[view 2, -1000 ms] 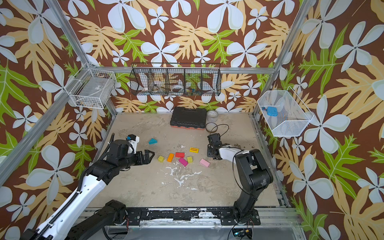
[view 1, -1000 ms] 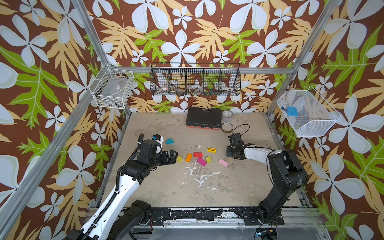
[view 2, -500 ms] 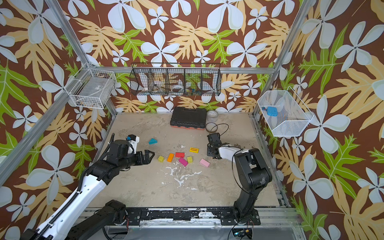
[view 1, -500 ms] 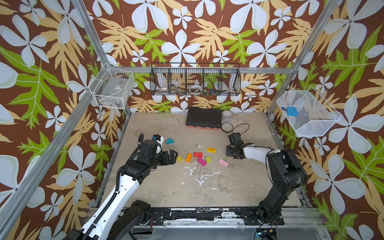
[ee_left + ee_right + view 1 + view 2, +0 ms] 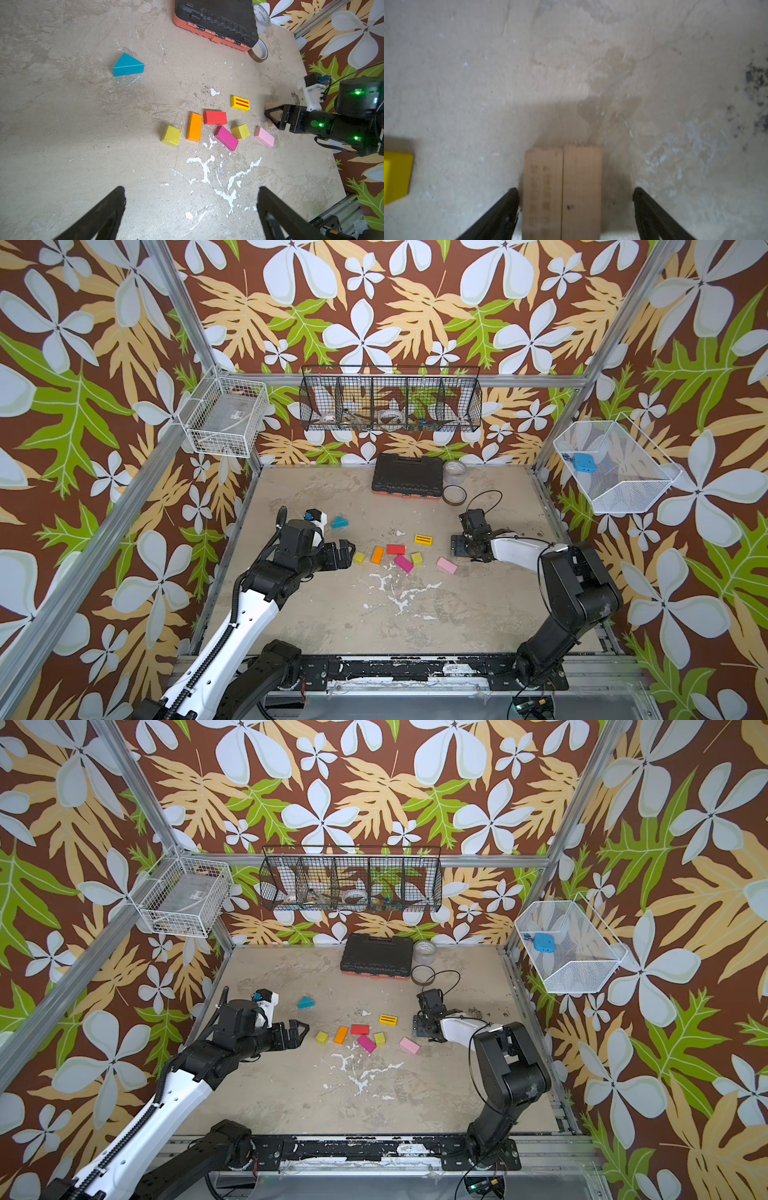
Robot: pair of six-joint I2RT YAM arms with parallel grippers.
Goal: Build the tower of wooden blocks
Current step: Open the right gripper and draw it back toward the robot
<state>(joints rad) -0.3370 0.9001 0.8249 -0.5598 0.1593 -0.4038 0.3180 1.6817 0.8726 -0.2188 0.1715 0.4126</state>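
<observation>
Straddling two unpainted wooden planks (image 5: 562, 187): right tool (image 5: 575, 190).

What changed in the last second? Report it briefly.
The right gripper spread its jaws and let go of the two unpainted planks, which lie side by side between them. The left gripper stayed open, and the coloured blocks and teal wedge lie where they were.
</observation>
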